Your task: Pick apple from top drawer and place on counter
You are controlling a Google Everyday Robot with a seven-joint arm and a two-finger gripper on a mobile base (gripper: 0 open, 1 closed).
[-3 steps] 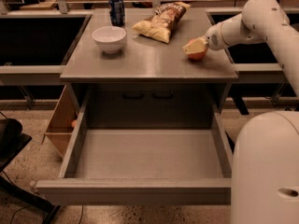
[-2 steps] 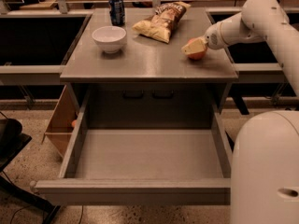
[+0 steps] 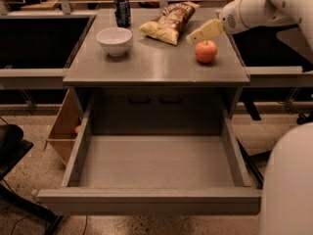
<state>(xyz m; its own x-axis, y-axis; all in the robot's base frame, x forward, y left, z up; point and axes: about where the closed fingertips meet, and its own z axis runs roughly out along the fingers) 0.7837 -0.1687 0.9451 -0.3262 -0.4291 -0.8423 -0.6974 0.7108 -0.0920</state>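
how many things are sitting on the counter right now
4: white bowl at left, soda can behind it, chip bag back middle, apple at right, the tool just above it. Nothing looks hidden.

Speckled terrazzo floor [image 3: 29, 155], dark side bays [image 3: 39, 43], cardboard box [image 3: 63, 126] left, warm light.

- Red-orange apple [image 3: 206, 51] on a grey counter [image 3: 156, 67]
- Cream gripper [image 3: 196, 35] just above the apple, far right
- White bowl [image 3: 114, 40], blue can [image 3: 122, 11], yellow snack bag [image 3: 168, 22]
- Plain grey drawer [image 3: 146, 200], near

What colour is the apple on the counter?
The apple is red-orange, camera view; the gripper hovers just above it.
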